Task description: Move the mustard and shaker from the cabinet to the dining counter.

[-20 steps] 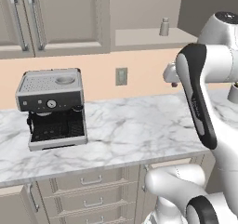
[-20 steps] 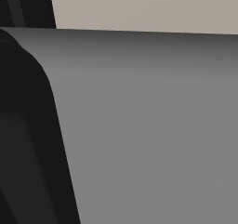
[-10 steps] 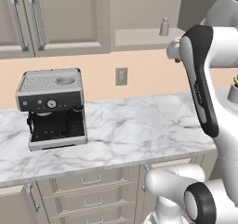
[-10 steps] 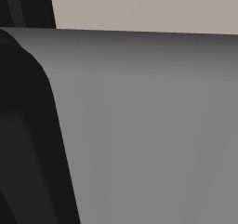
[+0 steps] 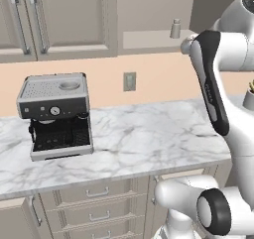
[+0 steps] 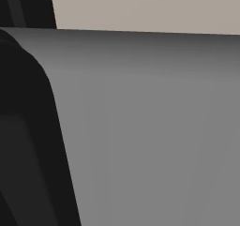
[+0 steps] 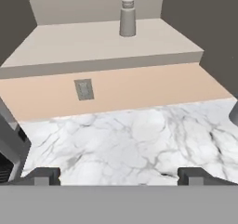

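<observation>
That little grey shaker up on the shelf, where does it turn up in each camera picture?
Left base view: the shaker stands upper right, on the open cabinet shelf.
Right base view: not in it.
Hand view: top centre, on the same shelf.
Shared landmark: the wall outlet below the shelf.

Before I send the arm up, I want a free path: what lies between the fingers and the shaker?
In the hand view, bare marble worktop, peach wall with an outlet, then the shelf edge; nothing blocks the shaker.

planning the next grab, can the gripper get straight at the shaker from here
Probably yes. The shaker stands alone on the open cabinet shelf, nothing beside it. The gripper is open and faces it across bare worktop, though well short of it.
</observation>
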Tool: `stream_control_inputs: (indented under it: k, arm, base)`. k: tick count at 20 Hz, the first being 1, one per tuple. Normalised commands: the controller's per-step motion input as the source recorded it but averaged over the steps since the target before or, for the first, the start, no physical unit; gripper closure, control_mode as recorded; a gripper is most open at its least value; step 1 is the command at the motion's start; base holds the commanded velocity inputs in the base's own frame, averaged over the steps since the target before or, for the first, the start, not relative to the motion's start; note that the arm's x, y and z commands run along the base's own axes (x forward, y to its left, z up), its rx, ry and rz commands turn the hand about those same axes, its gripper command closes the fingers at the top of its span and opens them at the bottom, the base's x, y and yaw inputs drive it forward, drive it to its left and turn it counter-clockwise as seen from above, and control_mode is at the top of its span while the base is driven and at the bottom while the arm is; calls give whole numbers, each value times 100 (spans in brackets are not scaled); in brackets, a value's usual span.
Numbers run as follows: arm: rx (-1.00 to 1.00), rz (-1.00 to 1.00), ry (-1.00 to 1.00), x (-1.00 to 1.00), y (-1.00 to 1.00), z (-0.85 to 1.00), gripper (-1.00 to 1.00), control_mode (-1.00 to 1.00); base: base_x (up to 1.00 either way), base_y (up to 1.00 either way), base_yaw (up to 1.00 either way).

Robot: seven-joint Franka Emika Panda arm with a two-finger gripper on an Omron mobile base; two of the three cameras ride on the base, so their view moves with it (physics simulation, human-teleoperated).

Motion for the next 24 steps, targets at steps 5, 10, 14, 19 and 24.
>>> stream_control_inputs:
  k: [5, 10, 14, 19, 24]
  arm:
    - [1, -2, 0, 94, -35, 1, -100, -100]
    - [4, 0, 0, 100, -32, 0, -100, -100]
    - [2, 0, 0, 100, -19, 0, -100, -100]
    - [0, 0, 0, 85, 0, 20, -100, -100]
    - [0, 0, 1, 85, 0, 10, -100, -100]
  base:
    - [0, 0, 0]
    - [0, 0, 0]
    - [0, 0, 0]
    - [0, 0, 0]
    - [0, 0, 0]
